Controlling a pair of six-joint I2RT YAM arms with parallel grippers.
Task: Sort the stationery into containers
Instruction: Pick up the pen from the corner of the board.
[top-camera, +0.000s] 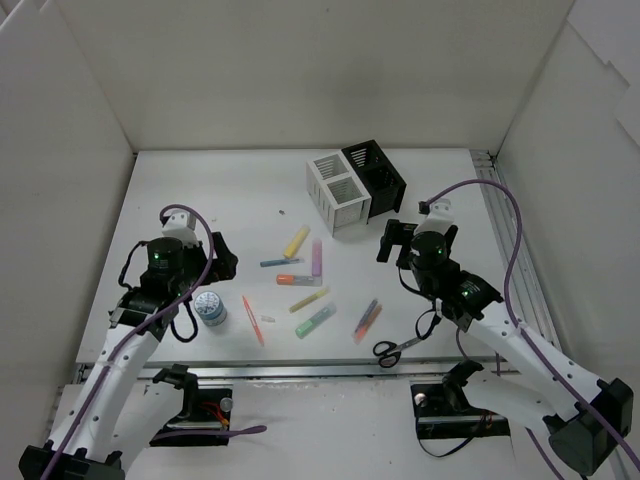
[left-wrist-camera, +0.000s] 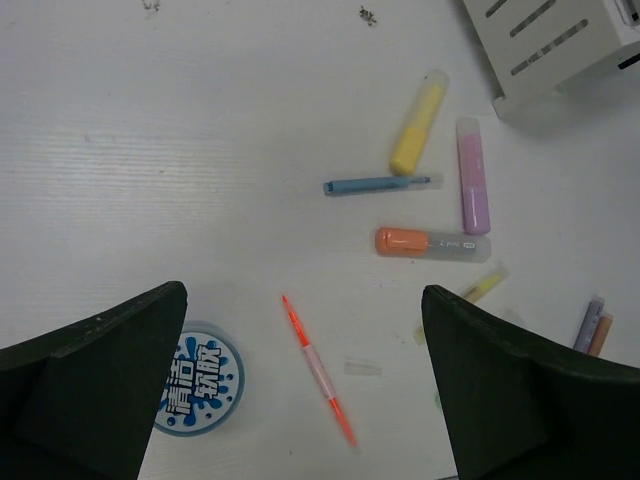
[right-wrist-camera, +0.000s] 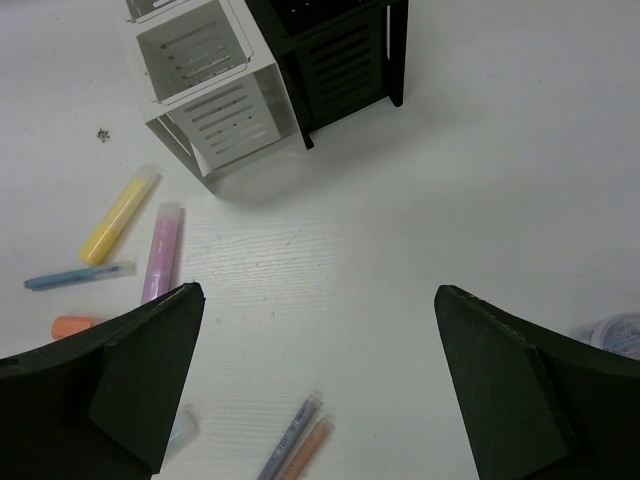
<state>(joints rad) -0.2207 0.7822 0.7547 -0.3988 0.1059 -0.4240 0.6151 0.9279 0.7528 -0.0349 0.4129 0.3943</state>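
The white holder (top-camera: 338, 190) and the black holder (top-camera: 375, 175) stand joined at the back centre. The stationery lies in front of them: yellow (top-camera: 297, 241), purple (top-camera: 317, 258), orange (top-camera: 293, 280) and green (top-camera: 315, 321) markers, a blue pen (top-camera: 281, 262), a red pencil (left-wrist-camera: 318, 368), black-handled scissors (top-camera: 397, 349) and a blue-dotted jar (left-wrist-camera: 200, 385). My left gripper (left-wrist-camera: 304, 292) hangs open above the pencil and jar. My right gripper (right-wrist-camera: 318, 291) is open over bare table in front of the holders (right-wrist-camera: 205, 85), with two thin pens (right-wrist-camera: 298, 440) just below it. Neither holds anything.
White walls enclose the table on three sides. A metal rail (top-camera: 510, 250) runs along the right edge. A yellow-green marker (top-camera: 309, 299) lies among the others. Purple cables loop off both arms.
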